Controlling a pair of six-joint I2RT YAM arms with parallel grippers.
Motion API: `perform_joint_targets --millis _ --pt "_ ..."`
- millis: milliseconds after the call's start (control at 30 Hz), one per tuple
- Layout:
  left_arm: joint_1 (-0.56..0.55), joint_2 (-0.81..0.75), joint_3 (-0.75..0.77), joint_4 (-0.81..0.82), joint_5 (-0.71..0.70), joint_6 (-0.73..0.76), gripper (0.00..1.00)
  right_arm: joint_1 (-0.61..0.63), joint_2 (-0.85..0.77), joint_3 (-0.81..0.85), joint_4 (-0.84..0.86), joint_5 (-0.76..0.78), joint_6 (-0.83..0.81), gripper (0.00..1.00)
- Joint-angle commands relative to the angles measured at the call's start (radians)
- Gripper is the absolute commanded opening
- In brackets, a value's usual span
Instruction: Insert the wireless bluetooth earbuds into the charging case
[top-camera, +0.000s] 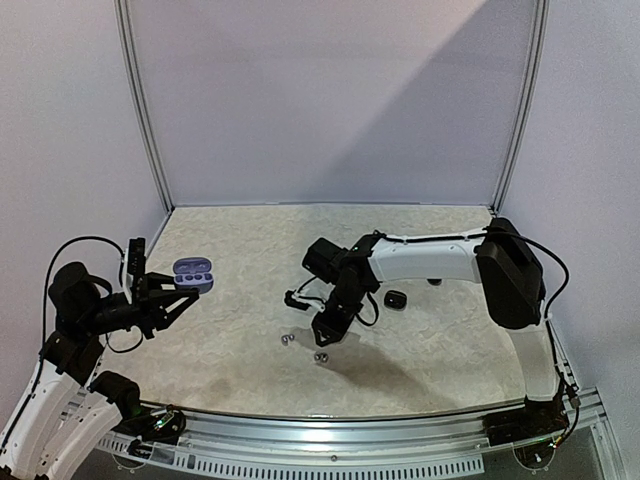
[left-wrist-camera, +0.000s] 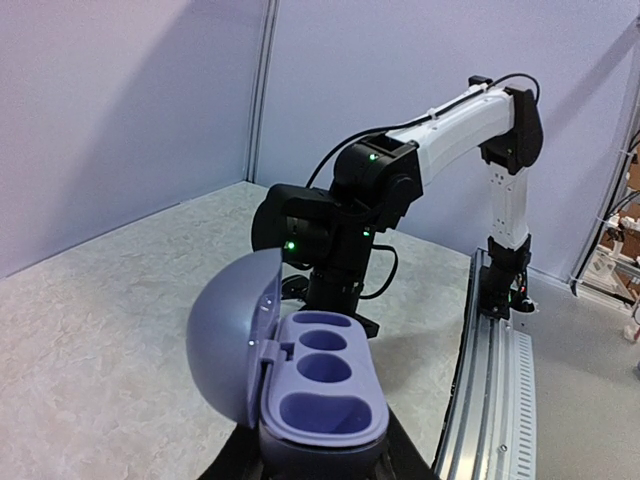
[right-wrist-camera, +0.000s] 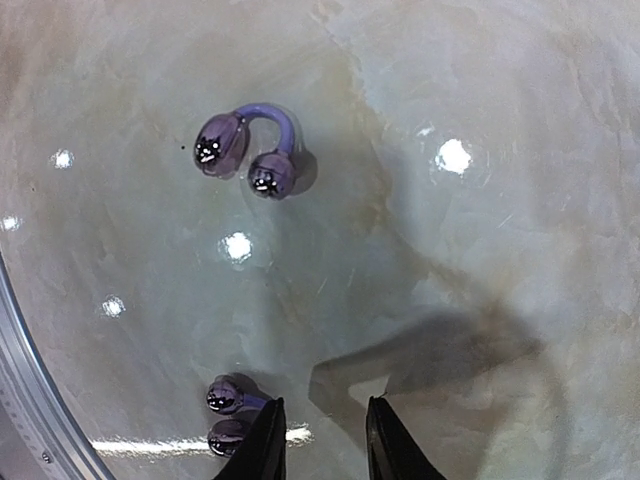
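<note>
Marbled table (top-camera: 430, 375) | right arm (top-camera: 430, 258) stretched left, right pincer (right-wrist-camera: 325, 402) pointing down, slightly apart, empty | earbud (right-wrist-camera: 232, 415) just beside one finger, second earbud (right-wrist-camera: 250, 150) farther off | left pincer (left-wrist-camera: 322, 468) clamps open case (left-wrist-camera: 325, 395)

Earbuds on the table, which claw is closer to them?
Right. The right claw hangs open just above the earbuds; the left claw is off to the left, holding the charging case.
</note>
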Motion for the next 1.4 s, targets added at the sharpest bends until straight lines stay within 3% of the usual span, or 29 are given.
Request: perform_joint_targets --millis 0,667,867,1200,1367 --pt "0.008 -0.010 -0.017 0.021 0.010 0.005 0.00 0.010 0.008 -0.031 -0.026 0.005 0.014 0.29" --pt "0.005 -0.014 -0.022 0.024 0.013 0.006 0.00 0.061 -0.017 -0.063 -0.045 -0.017 0.060 0.32" --pt "-0.001 -0.016 -0.023 0.024 0.013 0.006 0.00 0.070 -0.021 -0.057 -0.050 -0.039 0.069 0.21" --pt "-0.006 -0.019 -0.025 0.024 0.013 0.008 0.00 0.080 -0.034 -0.061 -0.040 -0.088 0.119 0.19" --pt "-0.008 -0.023 -0.028 0.024 0.012 0.010 0.00 0.090 -0.045 -0.056 -0.027 -0.114 0.148 0.22"
